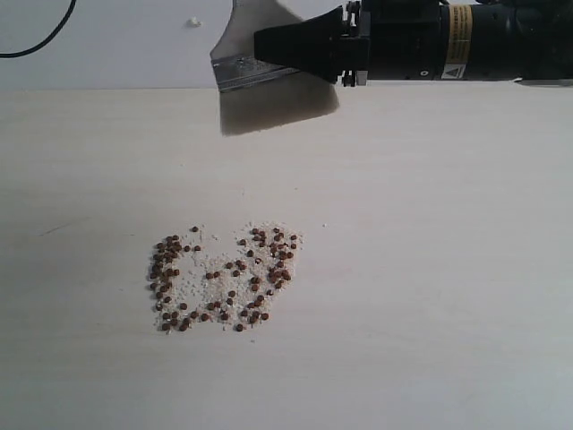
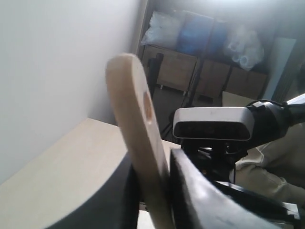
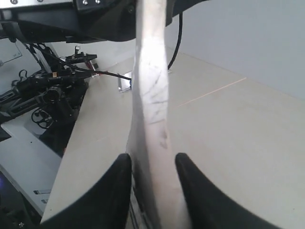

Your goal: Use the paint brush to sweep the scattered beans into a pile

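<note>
The big pale bench [image 1: 466, 287] filled nearly the whole exterior view, with loads of bare room all round the mess and no edge close to it. The right arm [image 1: 421, 40] reached in from the right along the far side. Its right jaws flanked the metal band of the paint brush [image 1: 273, 107], snug to both faces, but whether they were actually squeezing couldn't be told. The left jaws showed only in their own wrist camera, closed on the wooden handle below the hole, so that arm looked like the one with the real hold.

The brush ran bristles toward the camera and handle up out of frame, and seemed to hang clear of the bench. The beans [image 1: 224, 273] lay well apart from it, nearer the camera and a touch left of the bristles. They made a loose ragged patch with pale crumbs mixed in, not a tight pile yet. The sweep would probably need the bristles set down just beyond the patch, wide edge across it.
</note>
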Robot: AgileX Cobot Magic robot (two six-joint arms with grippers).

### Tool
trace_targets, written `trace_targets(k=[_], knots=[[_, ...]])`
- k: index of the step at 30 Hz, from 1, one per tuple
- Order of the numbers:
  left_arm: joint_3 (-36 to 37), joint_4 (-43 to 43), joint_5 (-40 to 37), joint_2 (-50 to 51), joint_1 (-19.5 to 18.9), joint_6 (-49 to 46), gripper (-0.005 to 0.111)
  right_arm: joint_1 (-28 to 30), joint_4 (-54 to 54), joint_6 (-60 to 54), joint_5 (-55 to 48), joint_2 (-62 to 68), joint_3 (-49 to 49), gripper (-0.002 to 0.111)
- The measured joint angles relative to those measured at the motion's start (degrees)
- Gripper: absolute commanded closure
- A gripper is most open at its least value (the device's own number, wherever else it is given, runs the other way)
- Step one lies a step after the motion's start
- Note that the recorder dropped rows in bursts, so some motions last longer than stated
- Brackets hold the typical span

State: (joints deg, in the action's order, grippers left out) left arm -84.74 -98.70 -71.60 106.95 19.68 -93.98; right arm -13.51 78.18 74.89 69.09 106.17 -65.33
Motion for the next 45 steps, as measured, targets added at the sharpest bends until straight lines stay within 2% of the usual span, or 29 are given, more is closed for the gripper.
trace_targets(k=[2,8,13,18,26,30,34,35,45], knots=[[0.0,0.4,-0.1,0.0,0.0,0.6,0.107,0.0,0.1,-1.6,-0.2,0.0,0.0,0.063],[-0.2,2.9,-0.1,0.0,0.1,1.9,0.107,0.0,0.1,-5.1,-0.7,0.0,0.0,0.063],[-0.3,5.0,0.4,0.7,2.3,1.7,0.107,0.0,0.5,-5.6,-0.6,0.0,-1.3,0.063],[-0.3,6.8,1.2,2.9,3.9,1.7,0.107,0.0,5.8,1.3,-0.5,0.0,-7.5,0.065],[-0.3,7.9,0.6,2.9,3.9,1.5,0.107,0.0,9.4,4.3,-0.7,0.0,-8.5,0.07],[-0.3,8.1,0.3,2.9,3.9,1.4,0.107,0.0,10.0,4.9,-0.7,0.0,-8.6,0.079],[-0.3,8.4,-0.4,2.9,4.0,0.9,0.107,0.0,10.1,5.4,-1.5,0.0,-8.6,0.105],[-0.3,8.4,-0.5,2.9,4.1,0.9,0.107,0.0,10.1,5.8,-1.7,0.0,-8.6,0.108],[-0.3,8.4,-1.0,2.9,4.2,0.9,0.107,0.0,10.1,6.9,-1.2,0.0,-8.6,0.108]])
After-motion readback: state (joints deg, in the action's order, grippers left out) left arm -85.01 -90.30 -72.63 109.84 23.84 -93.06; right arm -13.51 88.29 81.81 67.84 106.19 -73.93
